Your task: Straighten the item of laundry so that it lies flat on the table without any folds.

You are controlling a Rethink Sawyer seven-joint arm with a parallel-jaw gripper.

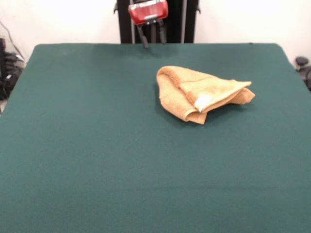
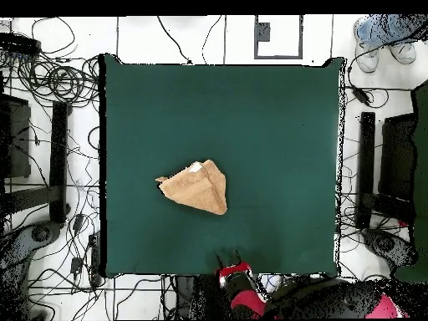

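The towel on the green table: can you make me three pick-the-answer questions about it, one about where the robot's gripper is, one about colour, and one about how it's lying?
1. Where is the gripper?
A. Over the table's far edge, apart from the towel
B. Pressing on the towel
C. Under the table

2. What colour is the towel?
A. Blue
B. Tan-orange
C. White

3. How does the towel lie?
A. Spread flat
B. Folded over itself
C. Hanging off the edge

Answers: 1 A, bare green cloth shows between them; 2 B, tan-orange in both views; 3 B, layers overlap in a bunched wedge.
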